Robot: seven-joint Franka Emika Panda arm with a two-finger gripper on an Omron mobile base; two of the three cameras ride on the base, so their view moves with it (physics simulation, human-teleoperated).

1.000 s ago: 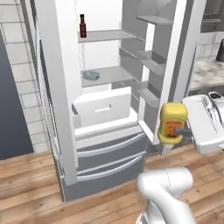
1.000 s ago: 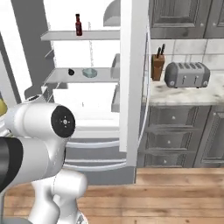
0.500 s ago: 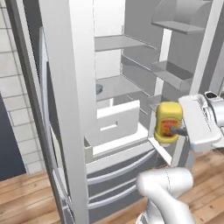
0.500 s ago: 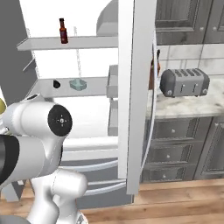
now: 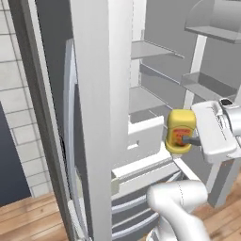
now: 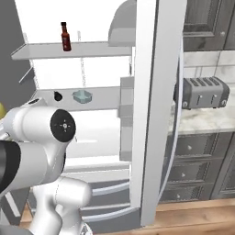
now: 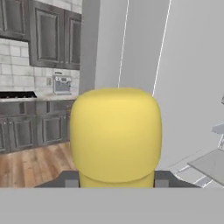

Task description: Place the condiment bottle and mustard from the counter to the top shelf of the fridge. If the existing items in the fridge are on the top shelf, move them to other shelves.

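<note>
While hand (image 5: 188, 140) grips one mustard (image 5: 180, 131), one condiment bottle (image 6: 66, 36) stands shelved

**Flat, even render light; soft and low in detail**

All views are bright and evenly lit, with no visible lamp. The fridge (image 6: 147, 110) interior is washed out near white in the right base view. Shadows are faint under the shelves (image 5: 153, 49). Edges look soft and blocky. The mustard (image 7: 115, 133) shows as a flat yellow mass without glare.

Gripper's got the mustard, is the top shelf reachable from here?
Probably not yet. The gripper holds the mustard low beside the drawer; the top shelf, carrying the condiment bottle, sits well above.
</note>
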